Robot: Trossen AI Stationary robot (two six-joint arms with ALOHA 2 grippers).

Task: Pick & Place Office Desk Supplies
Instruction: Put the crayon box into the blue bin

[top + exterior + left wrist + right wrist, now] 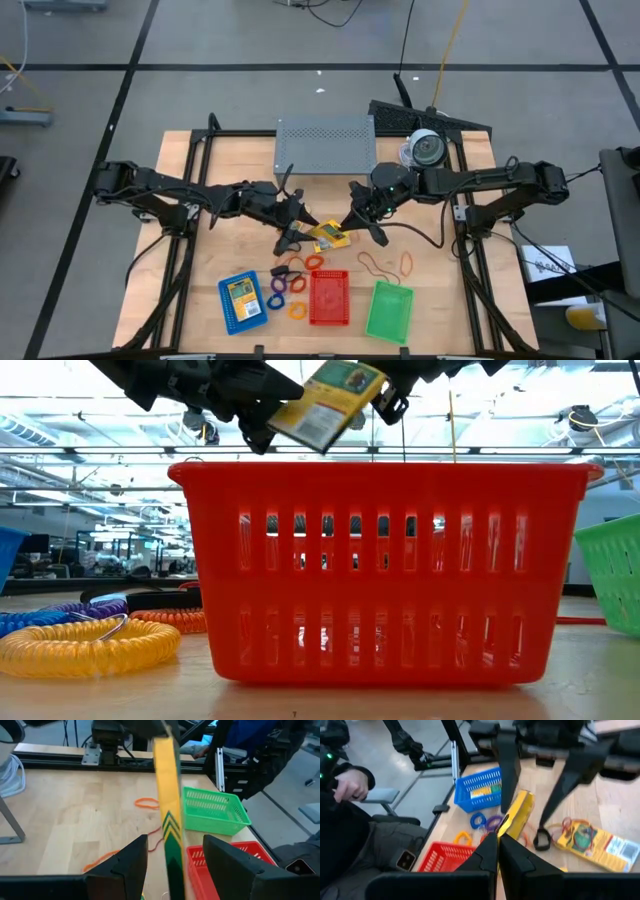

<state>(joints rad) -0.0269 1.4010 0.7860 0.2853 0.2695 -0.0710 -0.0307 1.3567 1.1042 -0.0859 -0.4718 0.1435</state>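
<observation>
A yellow-and-green crayon box (327, 404) hangs tilted, seemingly above the red tray (385, 575).

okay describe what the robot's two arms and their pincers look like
Both arms are black and jointed, built of slim segments with bulkier motor housings. Black cables run from the right arm across the wooden table. The left pincer and right pincer each carry two dark, wedge-shaped matte fingers. No markings are visible.
</observation>
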